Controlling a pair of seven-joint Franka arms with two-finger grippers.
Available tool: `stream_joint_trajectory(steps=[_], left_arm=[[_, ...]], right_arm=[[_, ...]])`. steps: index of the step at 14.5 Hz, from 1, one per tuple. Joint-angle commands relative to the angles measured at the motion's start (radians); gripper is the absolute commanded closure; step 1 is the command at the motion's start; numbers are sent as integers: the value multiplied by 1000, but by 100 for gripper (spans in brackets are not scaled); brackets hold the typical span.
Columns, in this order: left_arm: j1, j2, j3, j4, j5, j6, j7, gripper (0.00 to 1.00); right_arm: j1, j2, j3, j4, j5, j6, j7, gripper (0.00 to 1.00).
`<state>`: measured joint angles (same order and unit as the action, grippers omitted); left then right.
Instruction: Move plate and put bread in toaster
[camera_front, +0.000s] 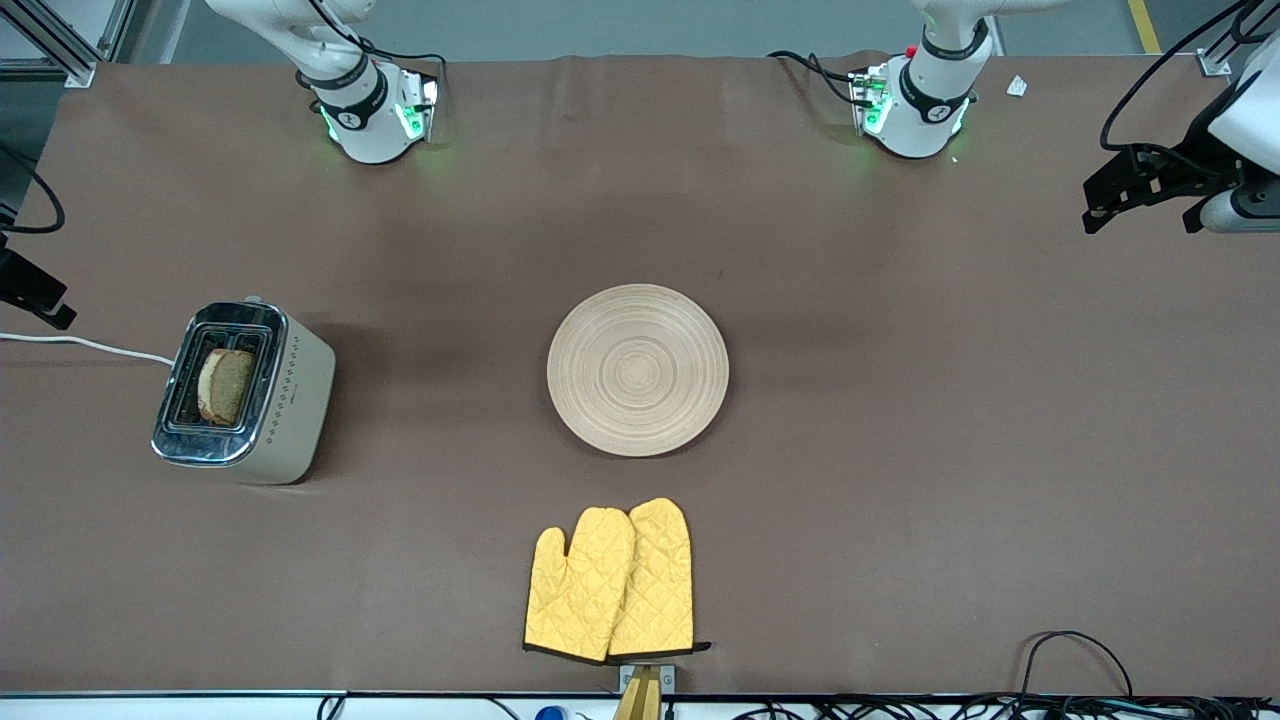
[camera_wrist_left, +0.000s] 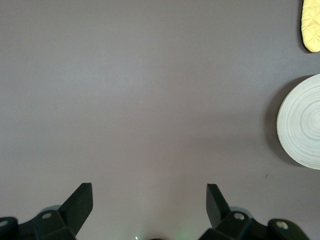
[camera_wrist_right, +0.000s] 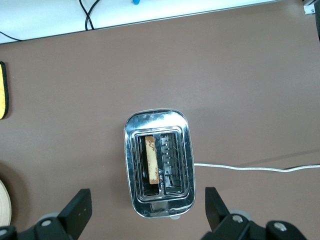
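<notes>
Toward the right arm's end of the counter (camera_front: 900, 400), the bread (camera_front: 224, 386) is sitting in the toaster (camera_front: 243, 394) under the wide, empty right pincer (camera_wrist_right: 145, 210), the left pincer (camera_wrist_left: 149, 205) is likewise gaping over bare counter, and the right pincer is well clear of the toaster.

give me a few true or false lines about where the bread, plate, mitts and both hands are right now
1. The bread stands in a slot of the toaster. True.
2. The plate carries a slice of bread. False: nothing lies on it.
3. The yellow oven mitts lie nearer the front camera than the plate. True.
4. The right hand is shut on the bread. False: it is open, up over the toaster, holding nothing.
5. The left hand is open over bare table, the plate off to one side. True.
6. The toaster sits toward the left arm's end of the table. False: toward the right arm's end.
</notes>
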<state>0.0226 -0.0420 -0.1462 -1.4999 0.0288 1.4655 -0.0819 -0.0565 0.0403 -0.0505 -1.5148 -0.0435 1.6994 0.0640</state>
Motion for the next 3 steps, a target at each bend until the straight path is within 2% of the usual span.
stream_joint_trajectory(steps=[1, 3], left_arm=[[-3, 11, -3, 29, 23, -24, 10, 0], [-3, 11, -3, 30, 23, -24, 10, 0]], right_arm=[[9, -22, -2, -27, 21, -53, -9, 0], [20, -22, 0, -37, 21, -84, -6, 0]])
